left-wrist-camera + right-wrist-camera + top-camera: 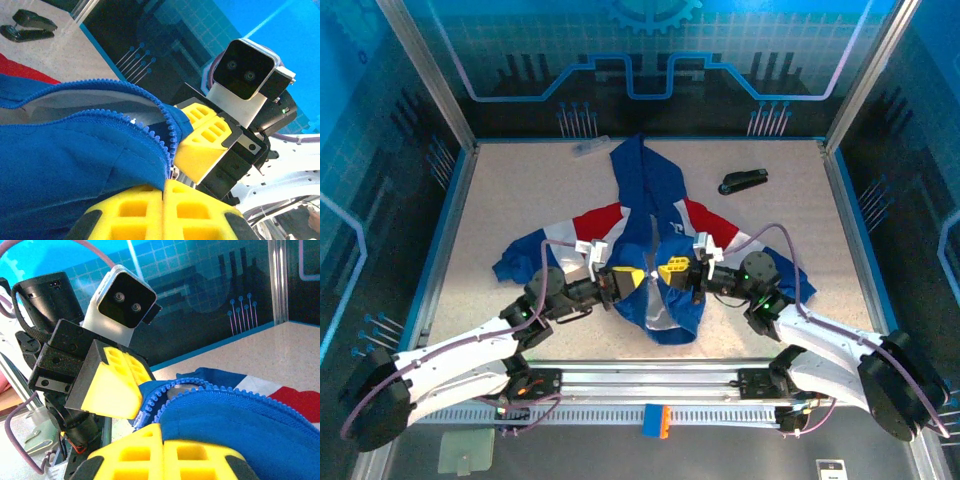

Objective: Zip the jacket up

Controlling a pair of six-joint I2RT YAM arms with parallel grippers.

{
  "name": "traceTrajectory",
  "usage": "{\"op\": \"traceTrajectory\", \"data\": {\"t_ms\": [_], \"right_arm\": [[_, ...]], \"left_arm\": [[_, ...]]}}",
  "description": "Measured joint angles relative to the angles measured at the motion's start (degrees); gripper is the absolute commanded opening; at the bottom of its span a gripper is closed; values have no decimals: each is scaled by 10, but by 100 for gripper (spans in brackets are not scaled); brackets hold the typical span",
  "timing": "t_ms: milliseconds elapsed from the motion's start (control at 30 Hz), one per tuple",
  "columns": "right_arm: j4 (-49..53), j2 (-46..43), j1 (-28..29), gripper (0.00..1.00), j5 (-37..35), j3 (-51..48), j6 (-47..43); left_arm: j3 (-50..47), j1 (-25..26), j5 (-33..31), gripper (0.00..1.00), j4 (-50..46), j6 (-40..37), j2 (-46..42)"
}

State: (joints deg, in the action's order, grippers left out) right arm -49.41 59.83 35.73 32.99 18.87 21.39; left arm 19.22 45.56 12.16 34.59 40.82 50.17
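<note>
The blue jacket (645,200) with red and white bands lies spread on the table, hood toward the back and front open. Both grippers meet at its lower hem. My left gripper (636,277) is shut on the left hem edge beside the zipper teeth (125,120). In the left wrist view its yellow fingertips (165,184) pinch blue jacket (75,160) fabric. My right gripper (672,270) is shut on the other hem edge. In the right wrist view its tips (161,429) press together at the jacket (240,420) edge, beside the zipper teeth (210,390). The two zipper rows stand apart.
A black stapler (743,181) lies at the back right, also seen in the left wrist view as the stapler (32,26). A small clear object (588,147) sits by the back wall. Metal frame posts (425,75) and blue walls bound the table.
</note>
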Motion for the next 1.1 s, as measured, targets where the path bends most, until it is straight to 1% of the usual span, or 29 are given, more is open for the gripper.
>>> {"op": "traceTrajectory", "data": {"t_ms": [200, 400, 733, 1100], "right_arm": [[-17, 0, 0, 0, 0, 0, 0], [-17, 0, 0, 0, 0, 0, 2], [-17, 0, 0, 0, -7, 0, 7], [-17, 7, 0, 0, -11, 0, 17]], "left_arm": [[0, 0, -8, 0, 2, -10, 0], [0, 0, -8, 0, 17, -18, 19], [0, 0, -8, 0, 45, -20, 19], [0, 0, -8, 0, 48, -20, 26]]}}
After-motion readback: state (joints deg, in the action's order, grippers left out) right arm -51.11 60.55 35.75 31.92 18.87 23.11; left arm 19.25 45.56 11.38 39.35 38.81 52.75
